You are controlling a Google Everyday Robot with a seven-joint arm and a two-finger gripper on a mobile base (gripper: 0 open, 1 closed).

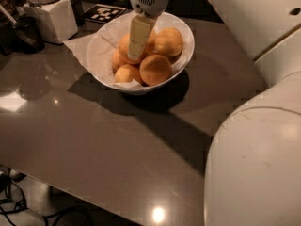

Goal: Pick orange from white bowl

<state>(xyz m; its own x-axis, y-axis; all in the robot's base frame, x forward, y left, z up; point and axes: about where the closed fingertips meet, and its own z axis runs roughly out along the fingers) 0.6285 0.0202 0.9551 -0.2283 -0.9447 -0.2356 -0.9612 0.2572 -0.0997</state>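
Observation:
The white bowl (184, 41) stands at the back middle of the dark table, lined with crumpled white paper. It holds several oranges; one orange (155, 69) lies at the front, another (169, 41) at the right. My gripper (139, 46) reaches straight down into the bowl from above. Its pale yellowish tip is moving over the orange (123, 48) at the left middle of the pile. The oranges behind the gripper are partly hidden.
A white square jar (51, 14) with a stacked lid stands at the back left, beside a dark object (26, 32). A black-and-white marker tag (104, 13) lies behind the bowl. My white arm (256, 164) fills the right side. The table's front edge (94, 192) runs along the lower left, with cables on the floor.

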